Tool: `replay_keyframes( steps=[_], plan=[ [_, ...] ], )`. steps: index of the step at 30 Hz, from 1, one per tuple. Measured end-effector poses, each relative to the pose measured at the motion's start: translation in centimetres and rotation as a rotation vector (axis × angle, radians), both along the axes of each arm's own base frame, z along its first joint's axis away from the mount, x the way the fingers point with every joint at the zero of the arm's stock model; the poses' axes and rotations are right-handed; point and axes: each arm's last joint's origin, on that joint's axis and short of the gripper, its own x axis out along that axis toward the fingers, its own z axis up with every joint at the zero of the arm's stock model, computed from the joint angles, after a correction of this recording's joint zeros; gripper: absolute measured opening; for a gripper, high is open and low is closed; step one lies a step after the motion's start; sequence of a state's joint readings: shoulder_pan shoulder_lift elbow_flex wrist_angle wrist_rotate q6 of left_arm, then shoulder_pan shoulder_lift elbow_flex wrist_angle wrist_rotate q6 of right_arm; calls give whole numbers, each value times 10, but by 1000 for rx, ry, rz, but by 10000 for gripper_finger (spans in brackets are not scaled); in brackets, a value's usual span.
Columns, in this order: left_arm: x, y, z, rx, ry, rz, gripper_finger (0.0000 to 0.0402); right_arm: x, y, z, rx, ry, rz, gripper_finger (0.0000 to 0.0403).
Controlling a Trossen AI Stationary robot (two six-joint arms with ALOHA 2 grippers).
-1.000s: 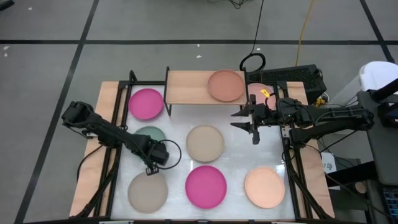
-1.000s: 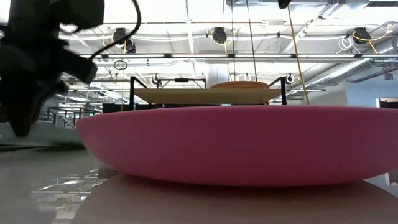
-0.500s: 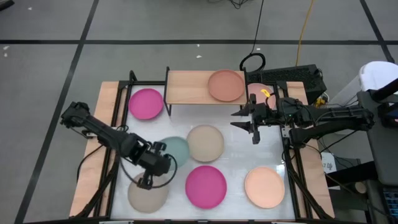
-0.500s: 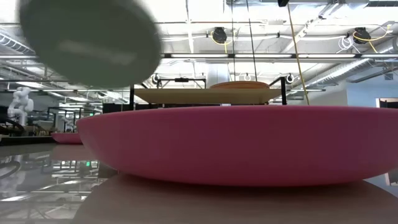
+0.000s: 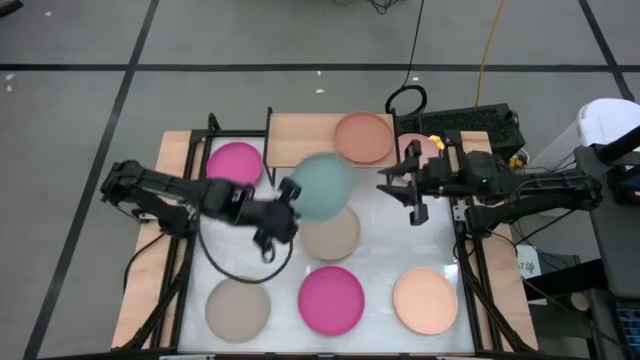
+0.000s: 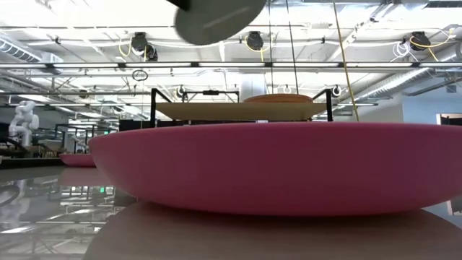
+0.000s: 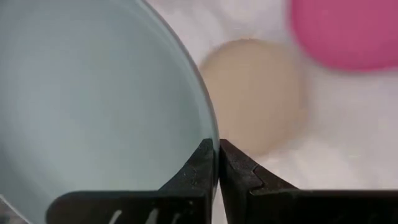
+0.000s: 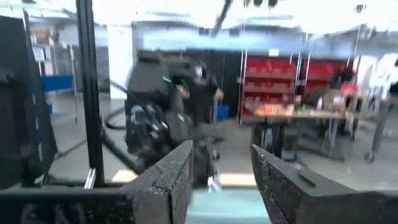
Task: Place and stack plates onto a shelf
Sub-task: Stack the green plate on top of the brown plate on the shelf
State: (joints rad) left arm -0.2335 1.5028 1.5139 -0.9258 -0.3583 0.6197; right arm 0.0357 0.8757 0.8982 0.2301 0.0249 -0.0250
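Left of the shelf point(image 5: 330, 141), one magenta plate point(image 5: 234, 165) lies on the white table point(image 5: 375, 250), just beside the wooden top's end. Nearer the front edge, well apart from the shelf, sit a taupe plate point(image 5: 237, 307), a second magenta plate point(image 5: 331, 298) and a peach plate point(image 5: 425, 300) in a row, with a beige plate point(image 5: 331, 232) between them and the shelf.

Just in front of the shelf, the left gripper point(image 5: 284, 205) carries the teal plate point(image 5: 322, 185) in the air, above the beige one; the left wrist view shows its fingers point(image 7: 200, 168) pinching the plate's rim point(image 7: 205, 106). Gripping by the edge probably leaves the underside free, so the plate can be lowered flat. It seems bound for the shelf's bare left part, or for the brown plate point(image 5: 362, 137) already resting on the right part.

Right of the shelf, the right gripper point(image 5: 403, 186) hovers with jaws spread and holding nothing, near a pale pink plate point(image 5: 421, 150) that lies just beside the shelf's right end. It looks placed there to be ready without crossing the other arm's path.
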Motion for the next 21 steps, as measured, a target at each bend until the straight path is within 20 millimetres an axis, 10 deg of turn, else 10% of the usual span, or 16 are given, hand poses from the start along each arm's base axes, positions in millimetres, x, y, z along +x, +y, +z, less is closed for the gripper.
replay_keyframes(
  steps=[9,21],
  plan=[
    [34,82,3,222,-81,-117,16,-24,-1,17,-39,-122,-10,144],
    [75,166,-43,312,-29,-120,18,-36,-2,21,-149,-138,-65,144]
  ],
)
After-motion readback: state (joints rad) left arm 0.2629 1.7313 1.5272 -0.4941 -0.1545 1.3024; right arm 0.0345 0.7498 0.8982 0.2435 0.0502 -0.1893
